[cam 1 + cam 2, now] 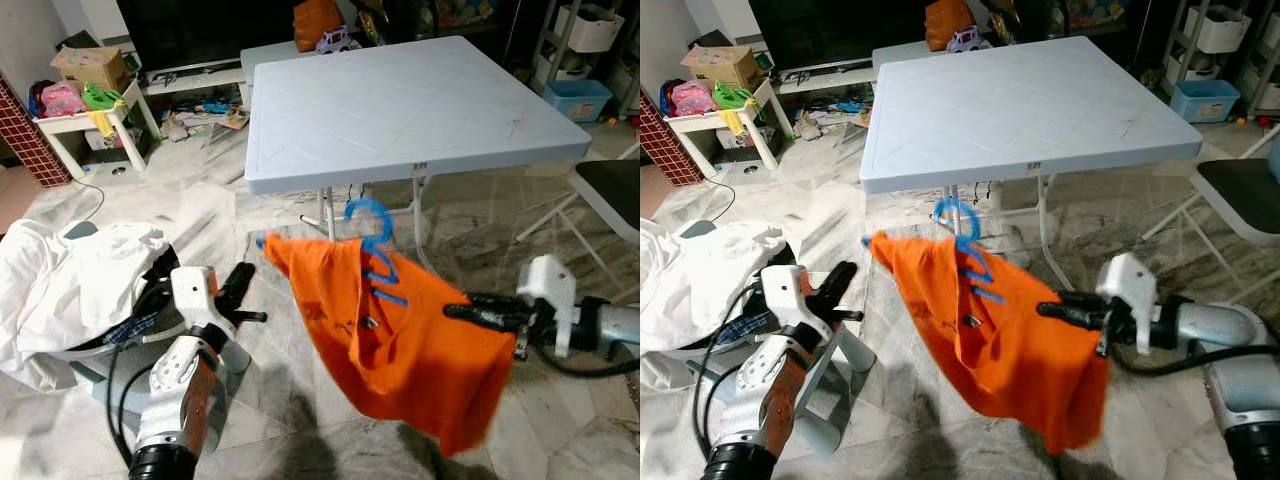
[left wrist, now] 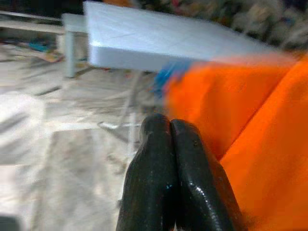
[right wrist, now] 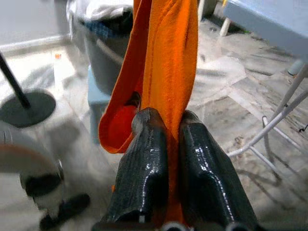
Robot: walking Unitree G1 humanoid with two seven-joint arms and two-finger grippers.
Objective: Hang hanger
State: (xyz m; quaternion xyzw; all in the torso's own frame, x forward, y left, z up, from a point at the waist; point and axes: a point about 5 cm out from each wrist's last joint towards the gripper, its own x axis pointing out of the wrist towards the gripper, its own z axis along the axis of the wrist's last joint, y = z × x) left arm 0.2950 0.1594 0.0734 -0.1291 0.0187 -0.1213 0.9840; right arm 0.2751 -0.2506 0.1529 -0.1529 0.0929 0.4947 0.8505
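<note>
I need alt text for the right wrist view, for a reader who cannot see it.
The right gripper has its two black fingers shut on an orange shirt that hangs between them. Behind are a marble floor, a grey laundry basket and table legs.

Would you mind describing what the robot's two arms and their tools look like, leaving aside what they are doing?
Both arms are silver metal tubes with a white plastic wrist housing. The left arm has an orange reflection along its forearm, a black collar at its base and black cables looping beside it. A black cable trails under the right arm. The left tool and right tool each have two long, glossy black fingers with rounded tips.
</note>
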